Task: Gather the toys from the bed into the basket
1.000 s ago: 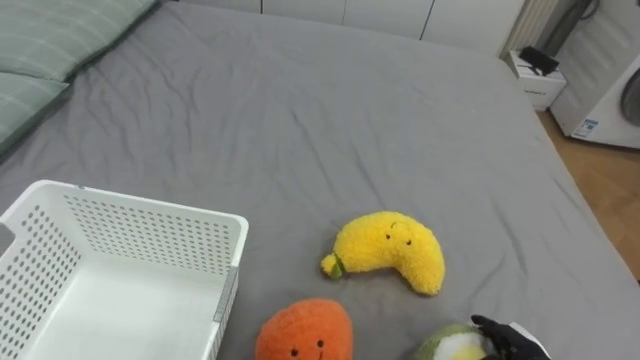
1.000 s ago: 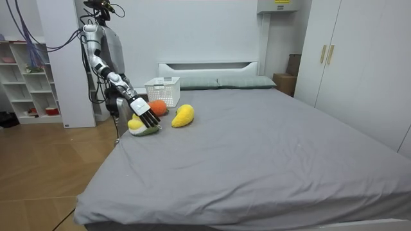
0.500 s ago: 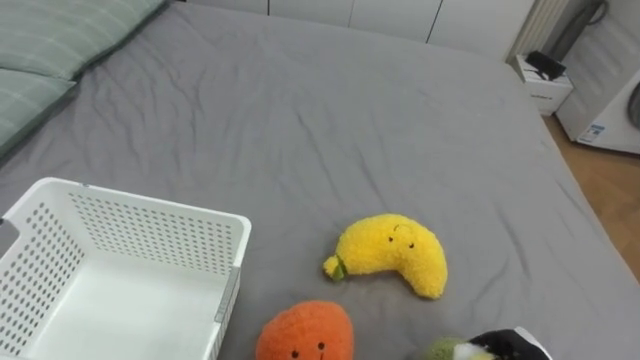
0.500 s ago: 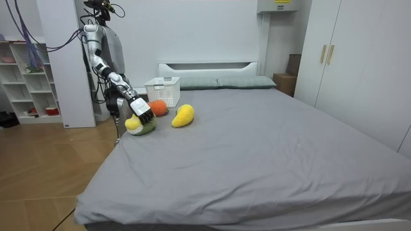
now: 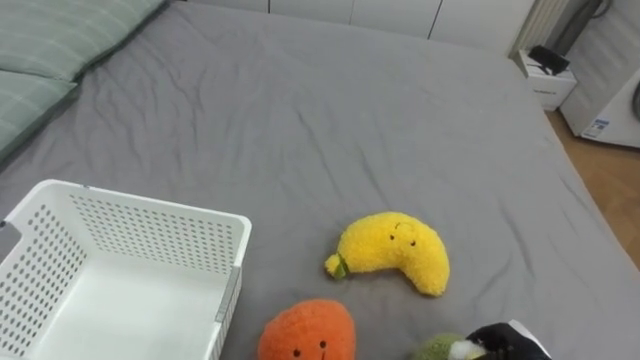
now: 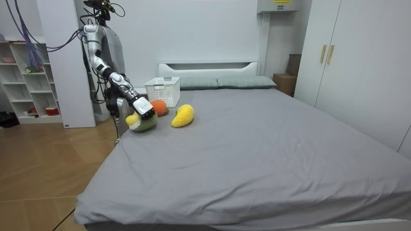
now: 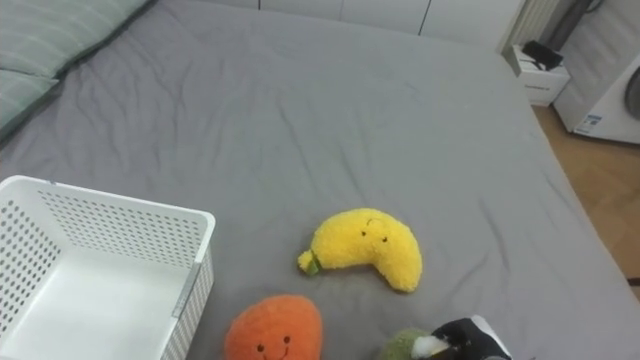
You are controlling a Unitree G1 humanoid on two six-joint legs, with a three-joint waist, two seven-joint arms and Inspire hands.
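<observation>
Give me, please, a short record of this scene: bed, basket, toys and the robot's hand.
bed: grey, holds everything
basket: white, at robot's left, no toy seen inside
yellow toy: on the bed, right of the basket
orange toy: nearer the robot, beside the basket
green toy: under the right hand
right hand: on the green toy, grasp unclear

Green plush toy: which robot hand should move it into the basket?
Right. The right robot hand already has its fingers curled on the green plush toy; the white basket stands to its left, beyond the orange toy.
</observation>
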